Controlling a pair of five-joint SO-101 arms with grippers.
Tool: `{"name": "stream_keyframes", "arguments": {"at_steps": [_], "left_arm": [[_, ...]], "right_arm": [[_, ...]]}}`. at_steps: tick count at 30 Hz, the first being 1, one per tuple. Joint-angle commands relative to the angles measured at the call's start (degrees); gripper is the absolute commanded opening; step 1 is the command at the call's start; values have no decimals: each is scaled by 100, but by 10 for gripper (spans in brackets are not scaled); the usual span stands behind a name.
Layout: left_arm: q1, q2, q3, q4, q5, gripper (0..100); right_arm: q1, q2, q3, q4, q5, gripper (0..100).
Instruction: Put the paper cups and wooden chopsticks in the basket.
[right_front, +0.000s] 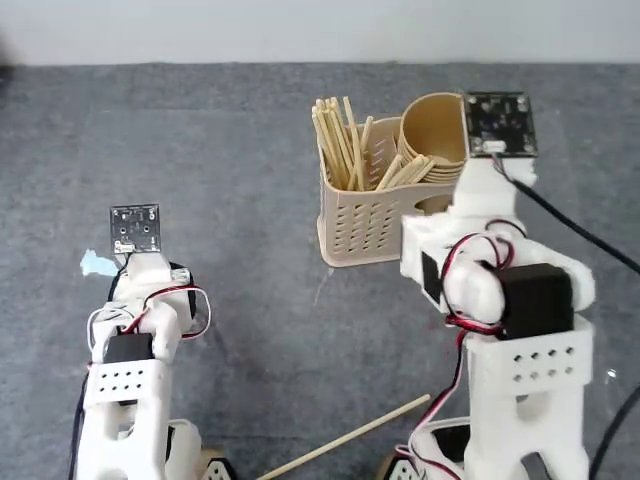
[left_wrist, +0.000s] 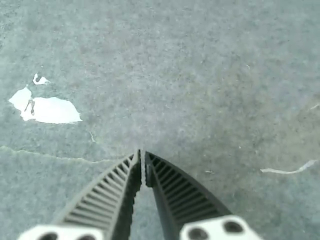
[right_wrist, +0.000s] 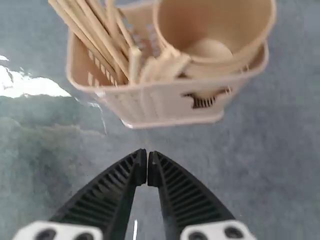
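Grey table (right_front: 250, 150), basket (right_front: 365, 225) holding wooden chopsticks (right_front: 340, 145) and apparently stacked paper cups (right_front: 435, 130), loose chopstick (right_front: 345, 440) well apart from basket, right gripper (right_wrist: 147, 161) near basket, left gripper (left_wrist: 142, 160) farther off, both closed, empty

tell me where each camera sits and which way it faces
High view: fixed above, behind the arms, looking down over the table; left arm and right arm show.
Left wrist view: on the left arm, facing the table and a white patch; shut left gripper shows.
Right wrist view: on the right arm, facing the basket; shut right gripper shows.
Shared: high and right wrist views both show the basket, paper cups, chopsticks.
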Motion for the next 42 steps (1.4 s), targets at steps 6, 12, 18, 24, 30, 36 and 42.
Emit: {"name": "stream_keyframes", "arguments": {"at_steps": [6,12,18,24,30,36,42], "left_arm": [[26,-176,-40,-132,-35,13],[26,-176,-40,-132,-35,13],[-26,-176,-75,-132,-35,13],[-721,-176,-312,-105,-44,13],[-1204,-167,-365,-114,-440,13],[-1204,-167,-356,-132,-448,13],[-1204,-167,-356,-132,-448,13]], "right_arm": [[980,-154,202,813,-9,21],[1033,-699,1415,804,791,21],[1024,-1481,2374,532,2312,21],[365,-1851,3648,145,3631,21],[-954,-1842,4308,-242,3692,20],[-2281,-1789,4905,-655,3701,26],[-3363,-1789,5345,-1024,3701,27]]}}
